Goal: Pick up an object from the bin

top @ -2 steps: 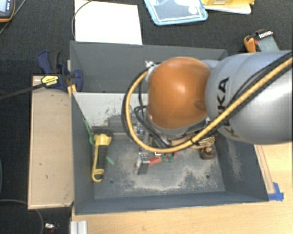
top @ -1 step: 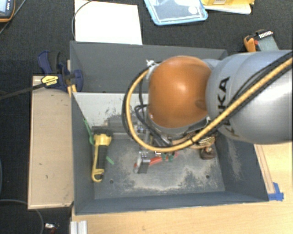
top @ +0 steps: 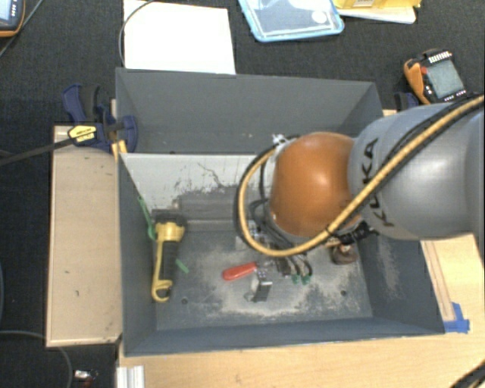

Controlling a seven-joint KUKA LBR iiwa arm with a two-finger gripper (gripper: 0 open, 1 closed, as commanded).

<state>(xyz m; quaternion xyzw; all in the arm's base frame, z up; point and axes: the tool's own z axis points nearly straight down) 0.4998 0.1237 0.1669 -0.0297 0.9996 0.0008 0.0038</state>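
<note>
We take this for a robotics lab: a silver KUKA arm (top: 424,182), orange-capped and looped with cables (top: 244,220), hangs over a scuffed grey metal bin (top: 242,106), and a white sheet (top: 180,38), a blue tray (top: 292,19) and an orange-and-black handheld device (top: 436,76) lie about on the dark surface.

One long yellow plastic tool with a black head (top: 162,258) lies at the left of the grey metal bin (top: 227,114); one small red tapered piece (top: 239,271) lies near the middle of the floor; one thin green strip (top: 143,209) runs along the left wall; one short green sliver (top: 183,266) lies just right of the yellow tool; one round brown disc (top: 345,255) sits at the right, partly hidden; one small green scrap (top: 305,280), perhaps a second sliver, shows right of the red piece.
</note>
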